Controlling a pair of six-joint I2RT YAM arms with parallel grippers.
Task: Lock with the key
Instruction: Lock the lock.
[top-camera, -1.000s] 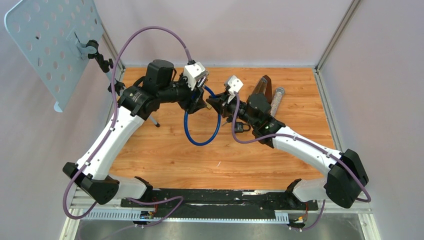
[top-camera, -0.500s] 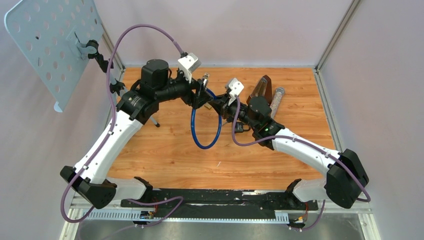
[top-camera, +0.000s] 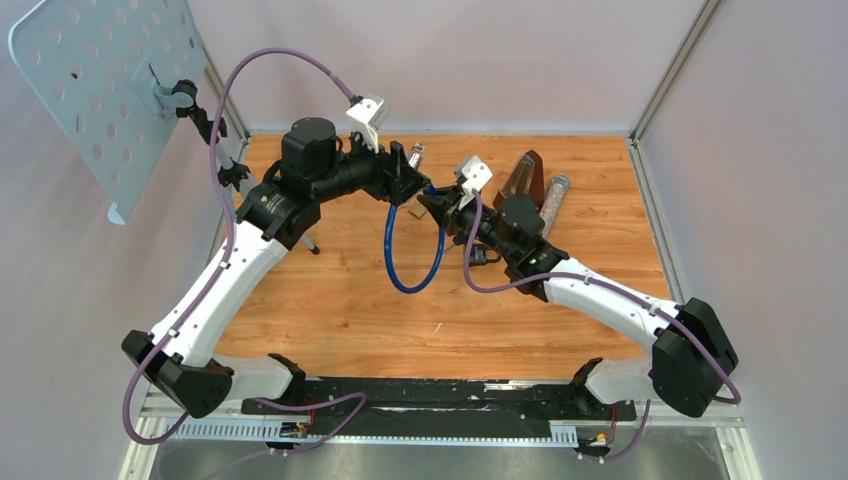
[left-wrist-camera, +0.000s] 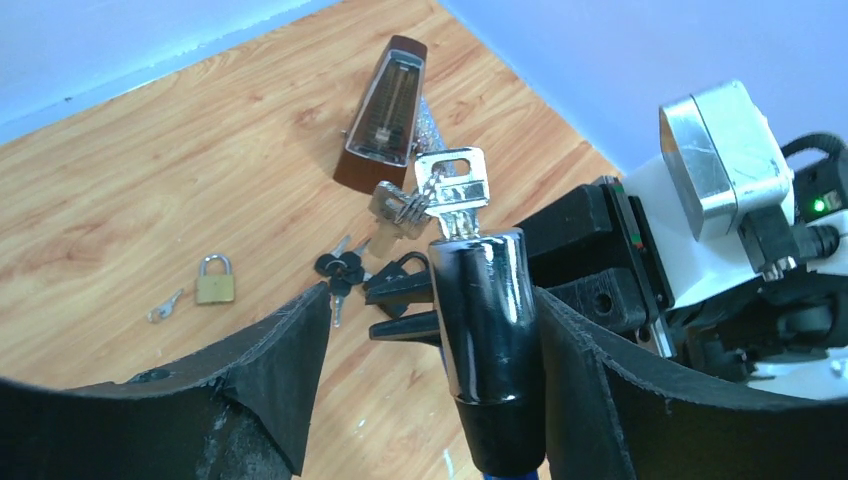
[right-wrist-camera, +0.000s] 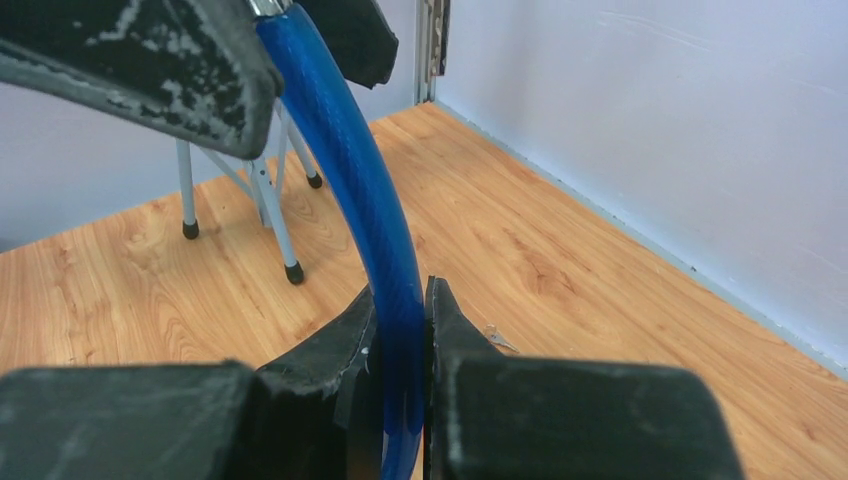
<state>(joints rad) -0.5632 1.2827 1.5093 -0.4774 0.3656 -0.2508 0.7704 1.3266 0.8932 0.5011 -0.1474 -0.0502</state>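
- The wooden table (top-camera: 330, 310) is closed in by pale walls at the back and on both sides, with metal posts in the far corners. A black rail carrying the arm bases runs along its near edge. The widest bare stretch of wood lies in the near half, between the two arms.
- A perforated grey-blue panel (top-camera: 100, 90) leans out over the far left corner. It sits on a tripod (right-wrist-camera: 270, 200) whose feet stand on the wood near the left wall.
- The cable lock (right-wrist-camera: 370, 180), a blue loop with a shiny black barrel (left-wrist-camera: 485, 320), hangs in the air over the far middle of the table, held between the two arms.
- The right gripper (right-wrist-camera: 400, 310) is clamped on the blue cable, its fingers pinched tight against it.
- The left gripper (top-camera: 402, 182) has its fingers apart on either side of the barrel. There is a clear gap on one side, and I cannot tell whether the other finger touches.
- A brown metronome (top-camera: 523, 178) lies on the wood at the far right with a clear tube (top-camera: 555, 195) just beside it, which crowds that corner. The pale strip on the metronome's face is too small to read.
- A small brass padlock (left-wrist-camera: 214, 282) lies on the table below the arms, and a bunch of black-headed keys (left-wrist-camera: 340, 268) lies near it.
- The key (left-wrist-camera: 452, 180) stands in the top end of the barrel, with more keys hanging from its ring. Any marks on its head are too small to read.
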